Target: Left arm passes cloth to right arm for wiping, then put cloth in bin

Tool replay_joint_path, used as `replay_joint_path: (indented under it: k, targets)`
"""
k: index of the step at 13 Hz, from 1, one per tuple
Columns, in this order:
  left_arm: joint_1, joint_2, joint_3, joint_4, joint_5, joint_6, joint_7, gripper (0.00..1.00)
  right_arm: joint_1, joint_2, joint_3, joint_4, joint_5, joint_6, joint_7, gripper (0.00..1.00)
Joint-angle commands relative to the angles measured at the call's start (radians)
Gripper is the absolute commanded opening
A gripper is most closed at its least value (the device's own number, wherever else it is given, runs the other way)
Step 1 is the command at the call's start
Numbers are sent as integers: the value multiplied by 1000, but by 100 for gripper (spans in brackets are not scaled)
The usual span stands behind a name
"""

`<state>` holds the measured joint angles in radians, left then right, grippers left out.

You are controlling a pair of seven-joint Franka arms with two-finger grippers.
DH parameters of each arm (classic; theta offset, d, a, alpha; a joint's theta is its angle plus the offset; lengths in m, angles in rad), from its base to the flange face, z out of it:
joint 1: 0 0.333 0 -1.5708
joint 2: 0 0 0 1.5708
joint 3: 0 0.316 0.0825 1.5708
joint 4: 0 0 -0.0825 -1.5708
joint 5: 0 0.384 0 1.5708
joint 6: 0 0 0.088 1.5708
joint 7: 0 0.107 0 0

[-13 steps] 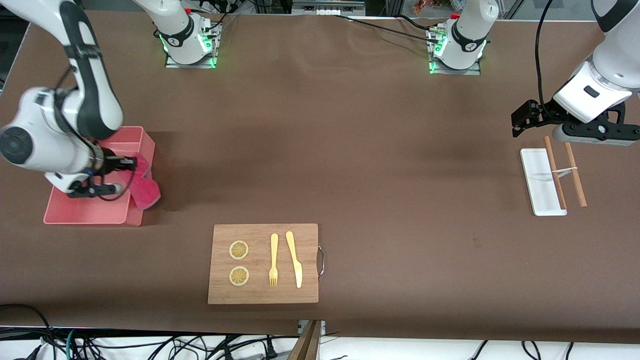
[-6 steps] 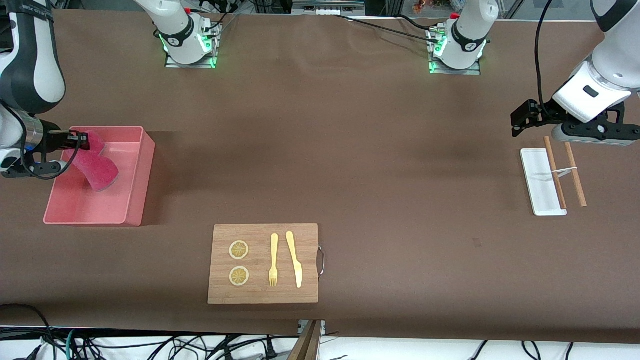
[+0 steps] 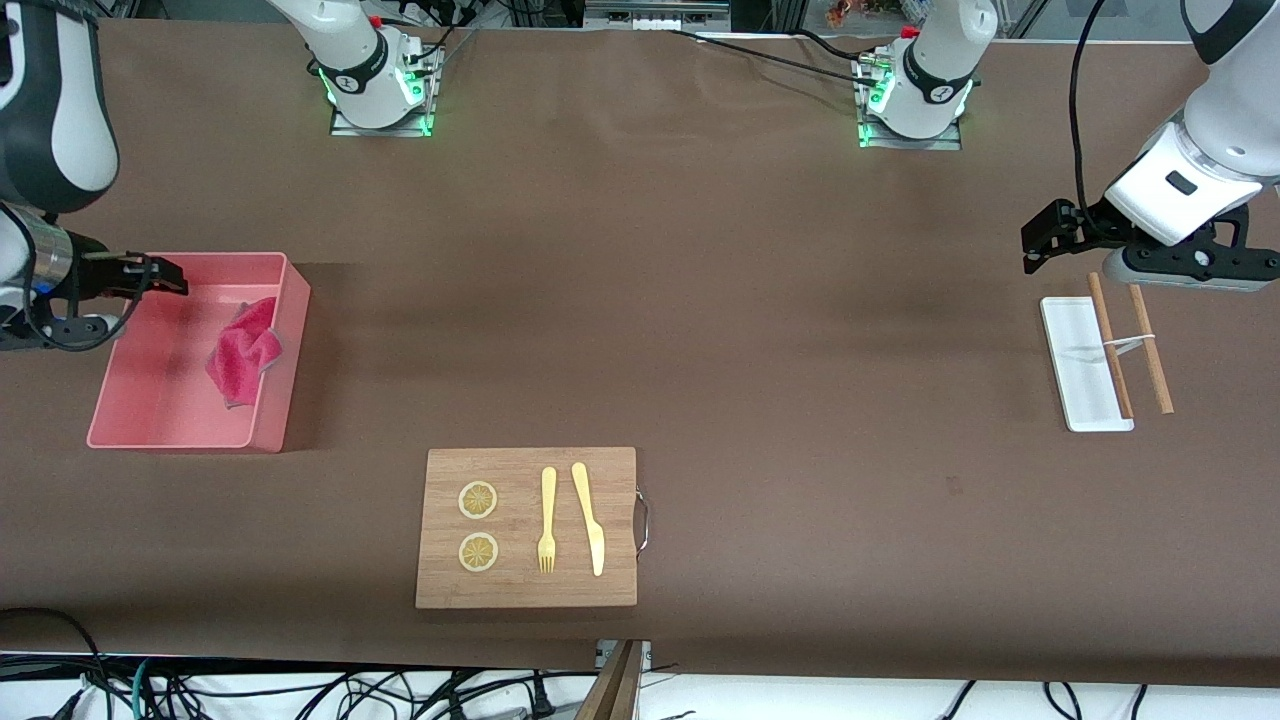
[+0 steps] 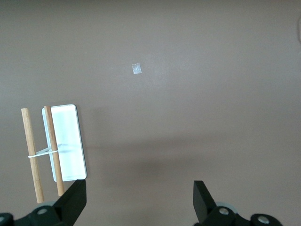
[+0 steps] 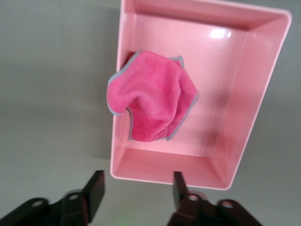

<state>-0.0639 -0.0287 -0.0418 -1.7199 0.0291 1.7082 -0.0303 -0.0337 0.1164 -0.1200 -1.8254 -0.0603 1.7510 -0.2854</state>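
The magenta-pink cloth (image 3: 243, 350) lies crumpled in the salmon-pink bin (image 3: 150, 425), against the bin wall that faces the table's middle. In the right wrist view the cloth (image 5: 150, 102) drapes partly over that wall of the bin (image 5: 256, 84). My right gripper (image 3: 165, 277) is open and empty, up over the bin's edge at the right arm's end of the table; its fingers (image 5: 96, 188) show apart. My left gripper (image 3: 1042, 240) is open and empty, up over the table near the white tray, and waits.
A wooden cutting board (image 3: 527, 590) with two lemon slices, a fork (image 3: 547, 520) and a knife (image 3: 588, 517) lies near the front camera. A small white tray (image 3: 1075, 385) with two wooden chopsticks (image 3: 1150, 350) lies at the left arm's end.
My right gripper carried the cloth over the bin, opened and let it go. The cloth dropped into the bin. The left arm has not moved.
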Motion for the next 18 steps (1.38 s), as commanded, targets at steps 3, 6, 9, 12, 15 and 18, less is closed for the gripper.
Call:
replay_joint_path:
  k: [3,6,9,12,15,18]
  targets:
    - [-7,-10,6,3,-15,-15,13,100,-14,-81,121,89,5,-125,115,100]
    - [-7,-10,6,3,-14,-15,15,100,-14,-154,151,86,54,-155,181,100]
    - [-7,-10,6,3,-15,-15,15,100,-8,-211,164,89,77,-238,230,100]
    - [-7,-10,6,3,-14,-15,15,100,-8,-215,163,100,109,-254,227,100]
    - [-7,-10,6,3,-15,-16,15,100,-5,-208,166,112,99,-251,218,100]
    - [-7,-10,6,3,-14,-15,15,100,14,-205,166,123,99,-248,198,100]
